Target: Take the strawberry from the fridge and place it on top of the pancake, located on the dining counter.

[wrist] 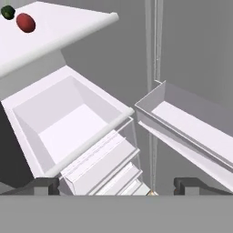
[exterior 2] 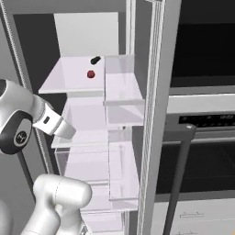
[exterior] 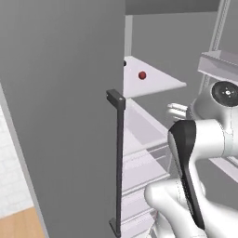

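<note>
The fridge point(exterior: 60, 116) stands with one door open, its white shelves showing. The strawberry point(exterior: 142, 75) point(exterior 2: 91, 74) point(wrist: 26, 22), small, red and round, lies on an upper white shelf point(exterior 2: 69, 80). My gripper point(wrist: 117, 186) is open and holds nothing, its two dark fingertips point(wrist: 45, 185) wide apart. It hovers in front of the fridge, below the strawberry's shelf and above an open white drawer point(wrist: 68, 123). The pancake and the dining counter are out of view.
A small dark oblong item point(wrist: 7, 12) point(exterior 2: 95, 60) lies just behind the strawberry. The closed grey door with its long dark handle point(exterior: 120, 162) is on the left. The open door's bins point(exterior 2: 121, 101) point(wrist: 182, 123) are on the right, with a black oven point(exterior 2: 206, 46) beyond.
</note>
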Robot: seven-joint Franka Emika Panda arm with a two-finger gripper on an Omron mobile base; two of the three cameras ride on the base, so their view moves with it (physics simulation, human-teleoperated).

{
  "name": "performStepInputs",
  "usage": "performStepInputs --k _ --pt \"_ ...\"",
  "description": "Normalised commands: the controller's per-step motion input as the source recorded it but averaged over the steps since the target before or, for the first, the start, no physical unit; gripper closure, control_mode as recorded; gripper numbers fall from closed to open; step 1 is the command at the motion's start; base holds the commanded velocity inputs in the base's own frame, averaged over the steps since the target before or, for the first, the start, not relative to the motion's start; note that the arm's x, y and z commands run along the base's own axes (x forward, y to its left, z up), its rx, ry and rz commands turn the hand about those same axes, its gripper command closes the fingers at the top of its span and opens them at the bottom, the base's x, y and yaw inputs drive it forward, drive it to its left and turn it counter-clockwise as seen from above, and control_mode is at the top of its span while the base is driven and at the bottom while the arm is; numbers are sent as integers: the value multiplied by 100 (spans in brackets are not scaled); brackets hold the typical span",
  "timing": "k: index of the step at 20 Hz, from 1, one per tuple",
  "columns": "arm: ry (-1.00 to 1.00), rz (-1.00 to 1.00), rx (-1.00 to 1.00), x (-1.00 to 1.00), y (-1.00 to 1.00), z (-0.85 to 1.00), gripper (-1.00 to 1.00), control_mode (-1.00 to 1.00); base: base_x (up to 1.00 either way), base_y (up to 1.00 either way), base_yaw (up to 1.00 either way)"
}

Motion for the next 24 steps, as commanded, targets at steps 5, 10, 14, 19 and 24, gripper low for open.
performStepInputs --k 5,10,14,19,24 --pt "0 0 0 0 0 0 -100 100 66 0 19" --pt "0 0 0 0 0 0 -100 100 79 0 24" --pt "0 0 0 0 0 0 -100 100 84 0 19" --pt "-8 6 0 8 9 19 -100 -100 25 0 7" --pt "-12 4 0 39 32 63 -100 -100 0 0 0"
